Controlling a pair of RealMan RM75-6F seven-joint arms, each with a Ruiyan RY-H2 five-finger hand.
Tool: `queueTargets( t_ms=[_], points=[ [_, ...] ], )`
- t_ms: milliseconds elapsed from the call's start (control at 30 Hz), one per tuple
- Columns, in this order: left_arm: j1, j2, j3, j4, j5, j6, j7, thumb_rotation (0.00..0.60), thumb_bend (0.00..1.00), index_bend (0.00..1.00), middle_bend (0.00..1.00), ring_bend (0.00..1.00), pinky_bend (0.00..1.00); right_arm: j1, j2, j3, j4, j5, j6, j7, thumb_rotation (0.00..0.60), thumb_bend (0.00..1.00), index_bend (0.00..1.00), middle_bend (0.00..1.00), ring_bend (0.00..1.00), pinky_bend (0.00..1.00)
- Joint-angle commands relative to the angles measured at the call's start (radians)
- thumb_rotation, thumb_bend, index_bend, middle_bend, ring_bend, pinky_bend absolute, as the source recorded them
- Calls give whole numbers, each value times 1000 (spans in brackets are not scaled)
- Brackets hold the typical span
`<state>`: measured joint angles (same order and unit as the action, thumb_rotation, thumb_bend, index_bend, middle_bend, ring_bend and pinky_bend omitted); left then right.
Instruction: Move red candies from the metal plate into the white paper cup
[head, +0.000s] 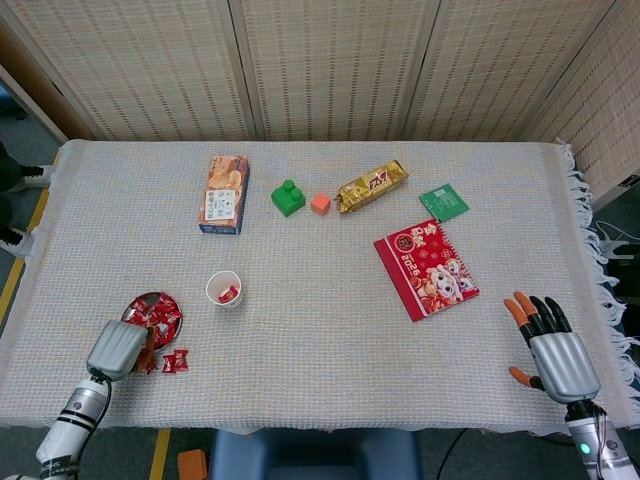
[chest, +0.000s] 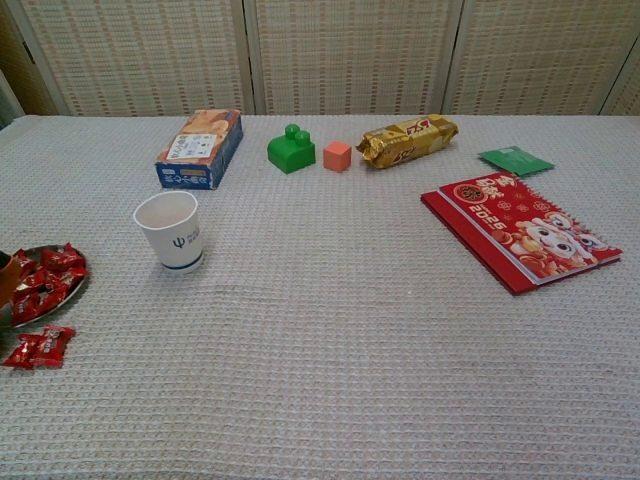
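Left hand at bench near-left edge, over metal plate of red candies; finger state indiscernible. Right hand fingers spread, empty. White paper cup beside plate. Calendar reads "2026".

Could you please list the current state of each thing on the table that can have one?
white paper cup: upright, one red candy inside
metal plate: holds red candies
spilled candies: on the cloth beside the plate
left hand: at the plate, grip hidden
right hand: open, empty
snack box: lying flat
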<state>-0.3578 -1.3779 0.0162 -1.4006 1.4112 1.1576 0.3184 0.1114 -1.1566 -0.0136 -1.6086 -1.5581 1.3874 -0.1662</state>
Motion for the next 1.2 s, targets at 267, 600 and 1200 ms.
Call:
queueTargets(
  t_ms=[267,600,1200],
  points=[
    [-18,30,-29,-45,13,15,-18,600,774,733,751,697,1000,0,-1,2,0,3,2,-1,600,41,0,0,0,0],
    [-116,20,-123,-114,41,-7,-39,600,771,733,752,697,1000,4,-4,2,2,7,-8,-6,600,41,0,0,0,0],
    [-332,-148,-246,-44,-77,-137,75,600,757,733,751,697,1000,4,0,11,6,32,-12,1,600,41,0,0,0,0]
  ],
)
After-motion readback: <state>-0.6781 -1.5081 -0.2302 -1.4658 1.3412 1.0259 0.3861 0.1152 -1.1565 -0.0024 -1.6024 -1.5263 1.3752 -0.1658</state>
